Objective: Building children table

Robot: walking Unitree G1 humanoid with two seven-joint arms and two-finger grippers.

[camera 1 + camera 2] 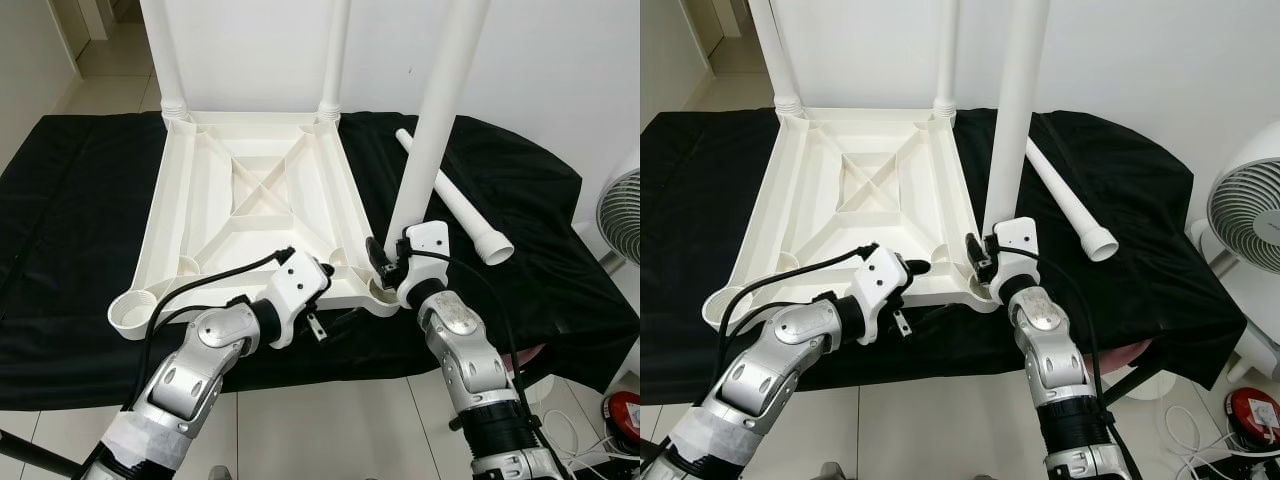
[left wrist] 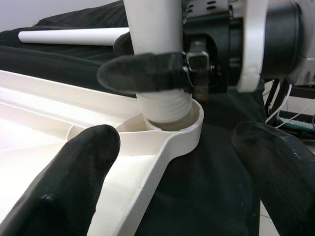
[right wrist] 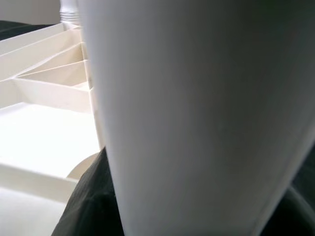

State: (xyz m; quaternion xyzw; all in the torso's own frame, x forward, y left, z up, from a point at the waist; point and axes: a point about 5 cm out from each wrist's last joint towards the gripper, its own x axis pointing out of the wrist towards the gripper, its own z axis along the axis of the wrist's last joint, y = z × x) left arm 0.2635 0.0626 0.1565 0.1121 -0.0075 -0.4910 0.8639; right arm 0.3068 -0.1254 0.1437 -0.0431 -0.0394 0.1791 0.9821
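The tabletop (image 1: 250,210) is lying upside down on a black cloth (image 1: 70,200), ribs facing up. Two legs (image 1: 165,55) are standing upright in its far corner sockets. The right gripper (image 1: 385,262) is clamping a third leg (image 1: 435,120) just above its threaded end, holding it upright with that end sitting in the near right socket (image 2: 189,130). The left gripper (image 1: 322,272) is hovering just beside that corner, its fingers (image 2: 74,167) spread wide and holding nothing, one over the tabletop's rim and one over the cloth. The near left socket (image 1: 132,312) is standing open. A fourth leg (image 1: 455,200) is lying loose on the cloth to the right. A fan (image 1: 1250,215) is standing at the far right.
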